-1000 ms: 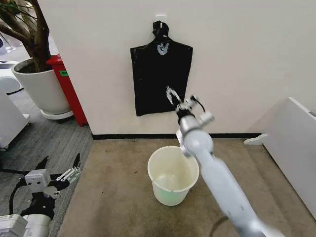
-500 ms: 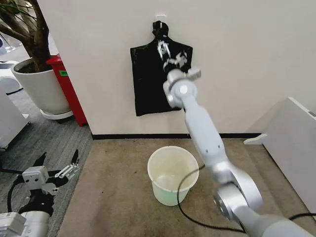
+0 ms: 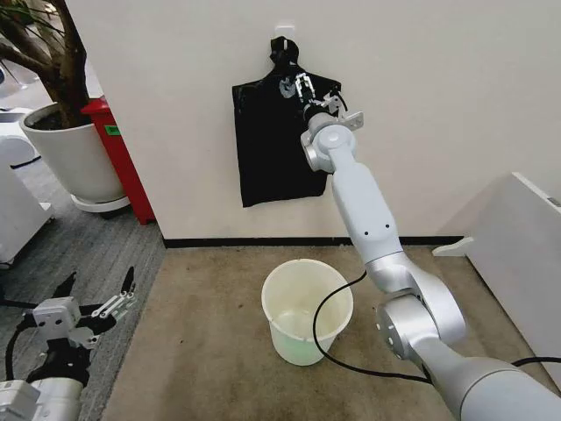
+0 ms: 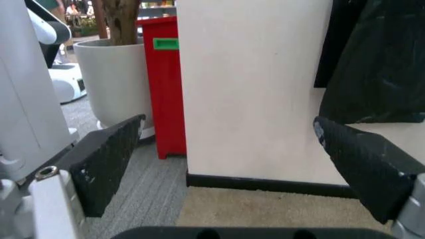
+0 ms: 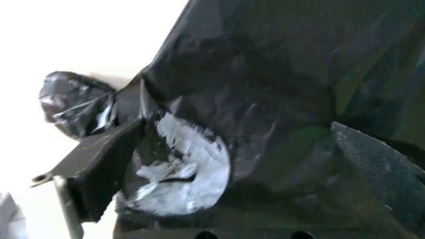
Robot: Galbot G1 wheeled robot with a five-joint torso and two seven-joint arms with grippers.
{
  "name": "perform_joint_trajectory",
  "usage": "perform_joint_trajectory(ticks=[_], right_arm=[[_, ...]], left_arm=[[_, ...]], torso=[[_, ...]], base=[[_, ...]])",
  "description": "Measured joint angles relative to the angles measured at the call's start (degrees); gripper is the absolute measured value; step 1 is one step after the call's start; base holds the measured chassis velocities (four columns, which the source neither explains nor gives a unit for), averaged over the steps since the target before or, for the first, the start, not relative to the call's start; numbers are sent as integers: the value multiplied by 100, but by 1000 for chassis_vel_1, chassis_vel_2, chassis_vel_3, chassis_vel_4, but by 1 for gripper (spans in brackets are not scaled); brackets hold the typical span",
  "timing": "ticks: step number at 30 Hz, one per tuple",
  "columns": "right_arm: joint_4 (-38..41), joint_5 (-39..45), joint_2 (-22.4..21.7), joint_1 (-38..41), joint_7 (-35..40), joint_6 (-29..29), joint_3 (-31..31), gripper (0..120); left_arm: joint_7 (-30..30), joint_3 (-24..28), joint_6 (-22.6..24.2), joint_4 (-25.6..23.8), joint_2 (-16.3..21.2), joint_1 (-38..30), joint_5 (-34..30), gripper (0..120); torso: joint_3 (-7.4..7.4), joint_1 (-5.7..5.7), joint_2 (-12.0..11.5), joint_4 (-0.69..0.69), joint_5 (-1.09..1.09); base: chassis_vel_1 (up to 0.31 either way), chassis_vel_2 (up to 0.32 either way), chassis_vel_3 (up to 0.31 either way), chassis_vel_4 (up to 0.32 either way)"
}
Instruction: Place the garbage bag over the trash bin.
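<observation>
The garbage bag, glossy crinkly black plastic, hangs flat on the wall from its knotted top. My right arm reaches up to its upper right part. The right gripper is open there. In the right wrist view the gripper has its fingers spread wide over the black plastic, beside a white patch. The trash bin, a cream-white bucket, stands upright on the carpet below the bag. My left gripper hangs open low at the left, far from both; its wrist view also shows the left gripper open.
A large white plant pot and a red cabinet stand left of the wall corner. A white panel leans at the right. A black cable hangs from my right arm across the front of the bin.
My right arm has risen from the lower part to the upper part of the bag. The left gripper has risen slightly.
</observation>
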Motion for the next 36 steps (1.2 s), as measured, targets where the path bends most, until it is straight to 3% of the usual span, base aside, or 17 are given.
perform_joint_trajectory(ticks=[7,9,15,17,20,23,27,30,36], right_arm=[[401,124,-4,7,154,9,-218,73],[401,120,-5,22,154,9,-231,70],[261,28,-9,126,147,32,-250,43],[253,25,-9,132,145,32,-250,42],[229,46,-12,153,182,33,-250,27],[230,151,-11,162,319,37,-229,20],[363,550,-11,177,850,118,-137,0],[363,550,-11,177,850,118,-137,0],[1170,803,-8,-255,1548,325,-566,0]], left_arm=[[7,7,-3,0,-45,-90,1,100],[7,8,-3,0,-45,-91,2,100],[10,9,-6,0,-61,-100,2,100],[10,10,-6,0,-62,-100,2,100],[12,11,-10,0,-71,-101,4,100],[12,12,-12,0,-75,-102,5,100],[13,18,-23,0,-84,-107,9,100],[13,18,-23,0,-84,-107,9,100],[15,56,-48,0,-100,-132,32,100]], torso=[[-1,0,2,1,-1],[-1,0,2,1,-1],[-1,0,2,1,-1],[-1,0,2,0,-1],[-1,0,2,0,-1],[-1,0,2,1,-1],[-1,0,2,-1,-1],[-1,0,2,-1,-1],[-1,-1,2,1,-1]], base=[[0,0,0,0],[0,0,0,0],[0,0,0,0],[0,0,0,0],[0,0,0,0],[0,0,0,0],[0,0,0,0],[0,0,0,0],[0,0,0,0]])
